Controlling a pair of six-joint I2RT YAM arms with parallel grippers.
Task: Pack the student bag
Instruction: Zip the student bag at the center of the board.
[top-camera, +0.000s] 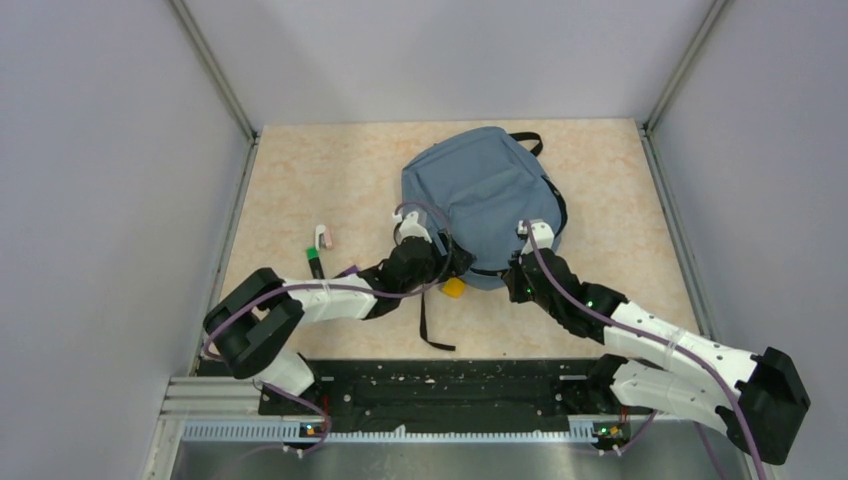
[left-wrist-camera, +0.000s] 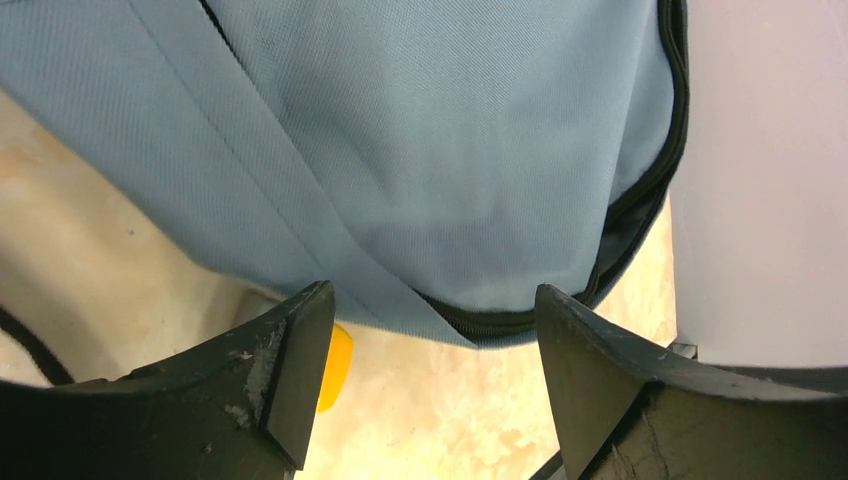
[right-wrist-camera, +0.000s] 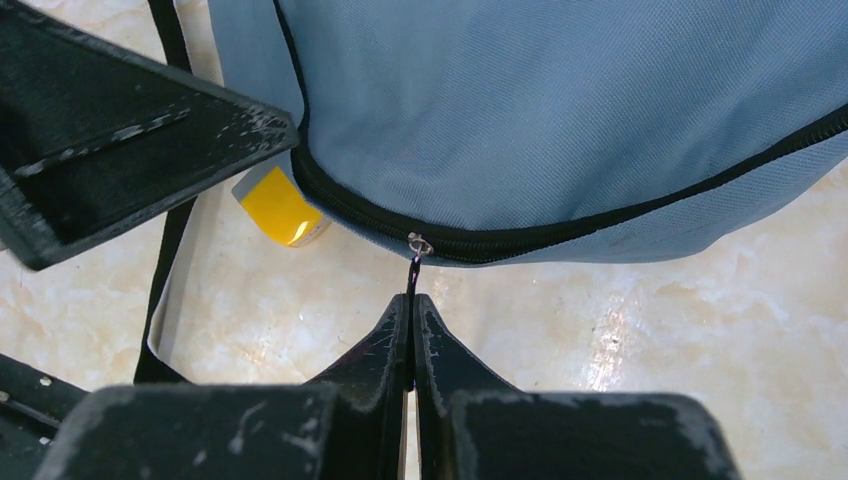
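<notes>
The student bag (top-camera: 480, 190) lies flat mid-tabletop, toward the far edge. My right claw (right-wrist-camera: 412, 312) is pressed together, pinching the zip pull (right-wrist-camera: 413, 268) at the bag's near rim. My left claw (left-wrist-camera: 432, 300) hangs spread over the fabric. I judge I'm working the zip open. Next I should pull along its track while the left claw pins the cloth.
</notes>
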